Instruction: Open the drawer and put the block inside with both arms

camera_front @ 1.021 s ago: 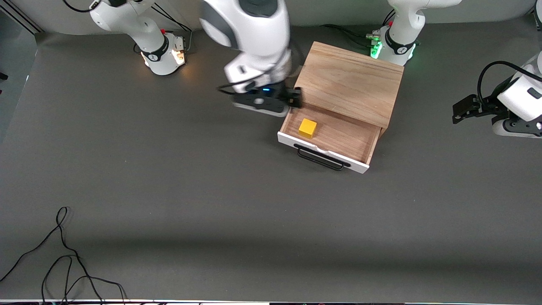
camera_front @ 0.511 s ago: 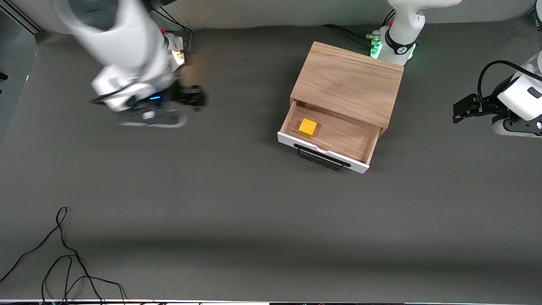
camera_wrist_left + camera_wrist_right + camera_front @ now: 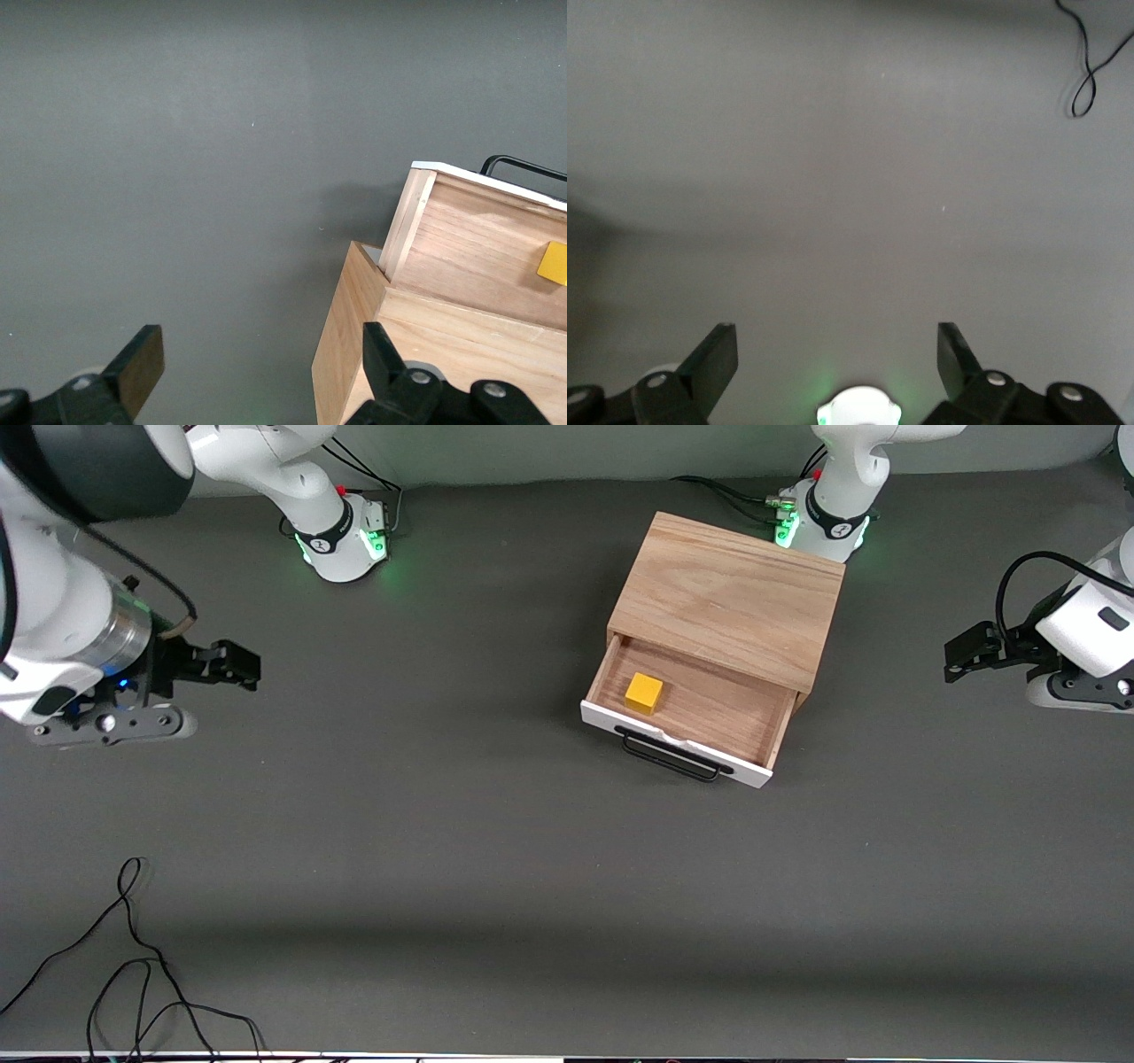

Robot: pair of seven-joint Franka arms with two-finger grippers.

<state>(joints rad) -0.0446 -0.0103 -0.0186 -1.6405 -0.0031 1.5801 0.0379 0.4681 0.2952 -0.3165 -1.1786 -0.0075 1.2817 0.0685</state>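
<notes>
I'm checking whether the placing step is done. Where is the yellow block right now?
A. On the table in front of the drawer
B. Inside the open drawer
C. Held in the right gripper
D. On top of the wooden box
B: the block sits on the floor of the pulled-out drawer, while the right gripper and the left gripper are both open and hold nothing, each over bare table at its own arm's end.

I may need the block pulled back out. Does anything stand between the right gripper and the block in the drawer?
Nothing visible does. The right gripper hangs open over bare table at its arm's end; the block sits uncovered in the open drawer.
</notes>
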